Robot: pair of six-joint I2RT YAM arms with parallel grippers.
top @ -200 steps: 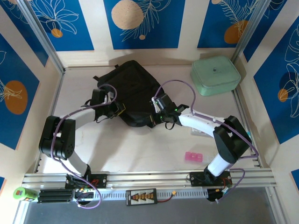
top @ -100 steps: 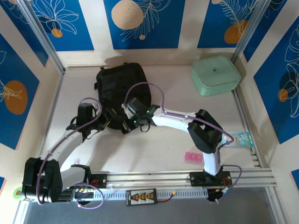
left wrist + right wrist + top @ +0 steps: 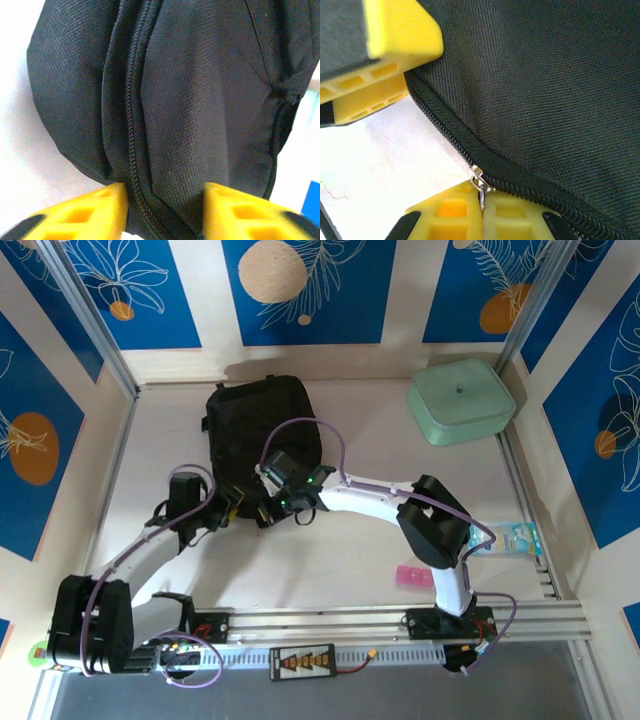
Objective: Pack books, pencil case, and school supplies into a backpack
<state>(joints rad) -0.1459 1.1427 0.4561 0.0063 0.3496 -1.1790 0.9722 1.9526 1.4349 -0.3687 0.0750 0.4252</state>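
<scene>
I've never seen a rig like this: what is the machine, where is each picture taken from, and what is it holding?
Two robot arms are bolted at the near edge of a table. The overhead picture looks down on them; the other two come from cameras on each wrist. On the table lie a black backpack, a mint green case, a pink block and a clear packet. The right tool is shut on the zip pull. The left tool straddles the backpack's zipped edge; whether it grips is unclear.
</scene>
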